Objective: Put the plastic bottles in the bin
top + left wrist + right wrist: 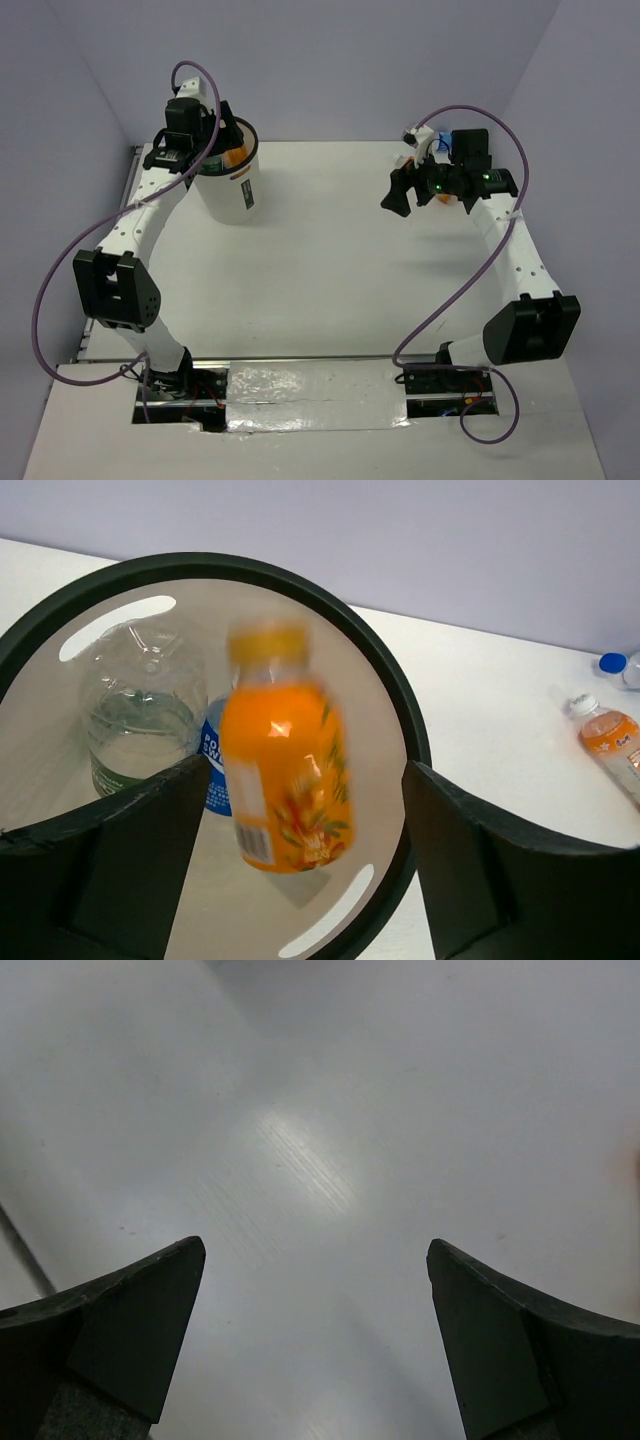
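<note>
Your left fingers (130, 860): parted, not touching the blurred orange bottle (283, 750) between them; they are held over the bin (215, 565) mouth, so it should land inside.
Your right fingers (120, 1320): wide, holding nothing, over the counter (320, 1110).
Still out: second orange bottle (612, 738) and blue-capped bottle (620, 667), well to the right of your left fingers.

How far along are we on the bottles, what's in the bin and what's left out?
Done: the green-label bottle and blue-label bottle lie inside the bin. In hand: an orange bottle, blurred, seems to be dropping in between the fingers of the open left gripper. Left: the second orange bottle and the tiny blue-capped bottle on the table; the right gripper is open and empty.
</note>
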